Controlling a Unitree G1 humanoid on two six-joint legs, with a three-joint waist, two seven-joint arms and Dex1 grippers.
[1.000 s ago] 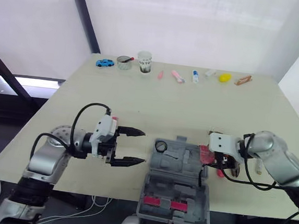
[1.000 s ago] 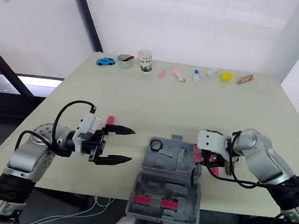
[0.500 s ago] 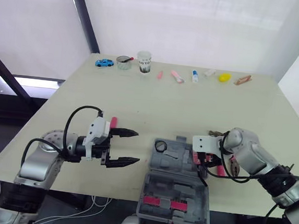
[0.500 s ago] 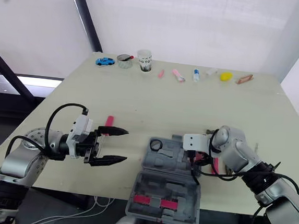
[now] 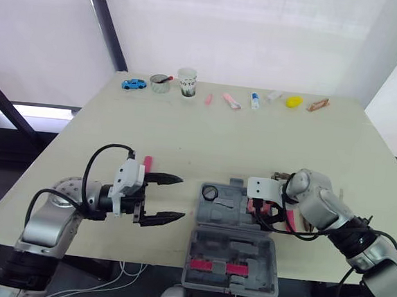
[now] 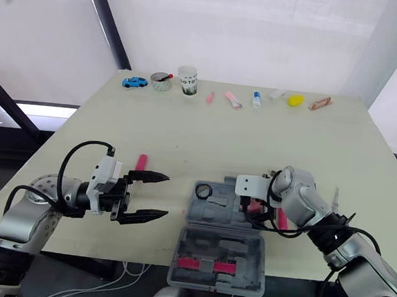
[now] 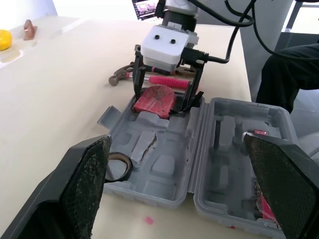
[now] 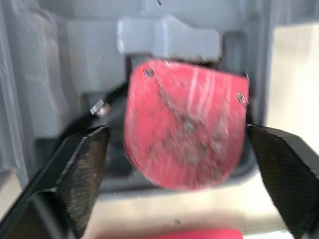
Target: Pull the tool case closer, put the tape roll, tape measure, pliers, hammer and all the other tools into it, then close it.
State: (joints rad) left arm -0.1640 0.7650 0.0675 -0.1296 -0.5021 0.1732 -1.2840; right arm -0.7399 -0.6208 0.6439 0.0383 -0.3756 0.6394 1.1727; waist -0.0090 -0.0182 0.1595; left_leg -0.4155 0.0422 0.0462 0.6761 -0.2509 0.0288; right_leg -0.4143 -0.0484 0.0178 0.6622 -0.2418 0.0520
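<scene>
The grey tool case [image 5: 229, 215] lies open near the table's front edge, its lid [image 5: 231, 254] hanging toward me. A dark tape roll [image 5: 212, 192] sits in its left rear corner. My right gripper [image 5: 257, 210] is over the case's right rear pocket, open around the red tape measure [image 7: 155, 98], which rests low in that pocket [image 8: 184, 124]. The pink-handled hammer [image 5: 292, 220] lies on the table just right of the case. My left gripper [image 5: 180, 198] hovers open to the left of the case, holding nothing. A small pink tool [image 5: 147, 163] lies behind it.
Along the far edge stand a blue toy car [image 5: 130, 84], a small bowl [image 5: 160, 82], a paper cup [image 5: 186, 81], pink items [image 5: 230, 100], a yellow object [image 5: 294, 101] and a brown piece [image 5: 318, 105]. A thin tool [image 5: 338, 195] lies right of my right arm.
My right gripper has carried the red tape measure leftward from beside the case to over its right rear pocket. The left gripper drew back a little to the left, still open.
</scene>
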